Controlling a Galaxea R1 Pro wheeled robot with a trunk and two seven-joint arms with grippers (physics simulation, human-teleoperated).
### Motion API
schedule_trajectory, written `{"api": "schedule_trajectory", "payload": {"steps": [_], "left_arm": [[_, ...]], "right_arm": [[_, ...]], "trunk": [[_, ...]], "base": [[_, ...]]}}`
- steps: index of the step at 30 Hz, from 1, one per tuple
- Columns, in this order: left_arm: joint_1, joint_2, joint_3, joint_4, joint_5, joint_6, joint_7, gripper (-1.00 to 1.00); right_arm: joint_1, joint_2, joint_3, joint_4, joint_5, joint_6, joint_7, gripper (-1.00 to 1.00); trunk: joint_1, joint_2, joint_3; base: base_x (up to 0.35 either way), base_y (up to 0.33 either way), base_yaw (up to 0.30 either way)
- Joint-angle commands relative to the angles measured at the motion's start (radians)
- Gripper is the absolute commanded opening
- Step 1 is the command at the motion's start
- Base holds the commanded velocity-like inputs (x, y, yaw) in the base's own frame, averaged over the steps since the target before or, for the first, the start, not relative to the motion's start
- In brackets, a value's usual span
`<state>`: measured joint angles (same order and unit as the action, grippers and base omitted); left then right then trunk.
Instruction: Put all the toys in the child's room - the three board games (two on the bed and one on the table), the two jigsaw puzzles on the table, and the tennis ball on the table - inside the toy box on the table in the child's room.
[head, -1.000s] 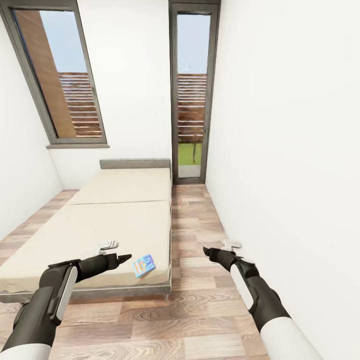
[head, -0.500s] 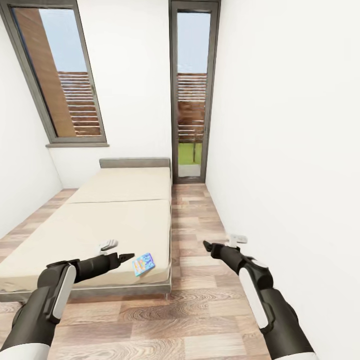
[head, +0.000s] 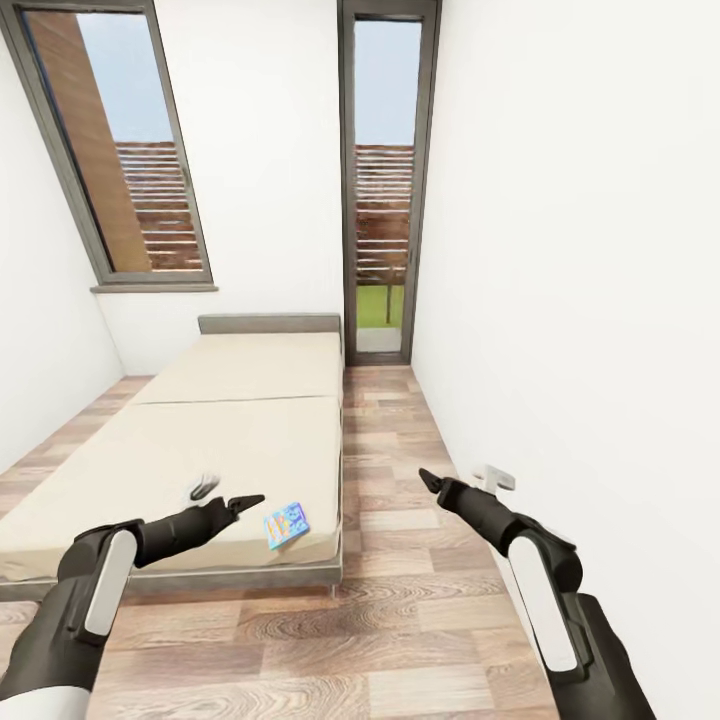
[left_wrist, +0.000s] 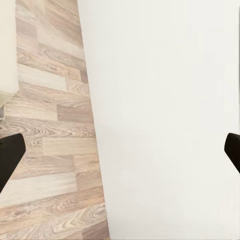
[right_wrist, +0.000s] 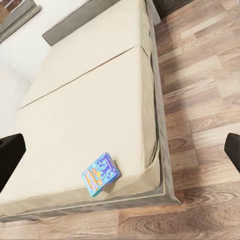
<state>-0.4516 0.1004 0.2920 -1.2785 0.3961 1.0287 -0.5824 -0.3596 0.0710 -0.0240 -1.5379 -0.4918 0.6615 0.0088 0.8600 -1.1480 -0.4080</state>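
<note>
A small blue board game with cartoon print lies flat near the front right corner of the bed, a cream mattress on a dark grey frame. The right wrist view has the same board game close to the mattress edge. My left gripper hovers open over the mattress, just left of the game and not touching it. My right gripper is open above the floor, right of the bed. Its fingers stand wide apart. The table, toy box, jigsaw puzzles and tennis ball are out of view.
A strip of wood floor runs between the bed and the white wall on the right. A tall glass door stands at the far end, and a window at the back left.
My right arm has swung outward to the right, toward the wall. My left arm has swung out a little to the left. The board game has stayed where it was.
</note>
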Motion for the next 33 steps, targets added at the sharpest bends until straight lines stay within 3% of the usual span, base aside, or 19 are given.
{"api": "schedule_trajectory", "payload": {"steps": [1,6,8,27,33], "left_arm": [[-0.001,0.0,0.013,0.001,-0.001,0.006,-0.007,1.0],[-0.001,0.001,0.126,0.027,0.007,0.008,-0.007,1.0],[-0.001,0.001,0.152,0.039,0.008,0.008,-0.007,1.0],[-0.004,0.013,0.209,0.124,0.009,0.006,-0.007,1.0],[-0.004,0.027,0.253,0.147,0.013,0.007,-0.007,1.0]], "right_arm": [[0.001,0.001,-0.006,-0.001,-0.011,0.005,0.001,1.0],[0.01,0.001,-0.018,-0.004,-0.036,0.006,0.003,1.0],[0.01,0.002,-0.019,-0.001,-0.04,0.004,0.001,1.0],[0.011,0.002,-0.023,0.001,-0.042,0.006,-0.002,1.0],[0.011,0.001,-0.023,0.002,-0.049,0.014,0.002,1.0]], "trunk": [[0.004,-0.008,-0.004],[0.023,-0.043,-0.02],[0.031,-0.057,-0.026],[0.104,-0.19,-0.086],[0.127,-0.232,-0.105]], "base": [[0.0,0.0,0.0],[0.0,0.0,0.0],[0.0,0.0,0.0],[0.0,0.0,0.0],[0.0,0.0,0.0]]}}
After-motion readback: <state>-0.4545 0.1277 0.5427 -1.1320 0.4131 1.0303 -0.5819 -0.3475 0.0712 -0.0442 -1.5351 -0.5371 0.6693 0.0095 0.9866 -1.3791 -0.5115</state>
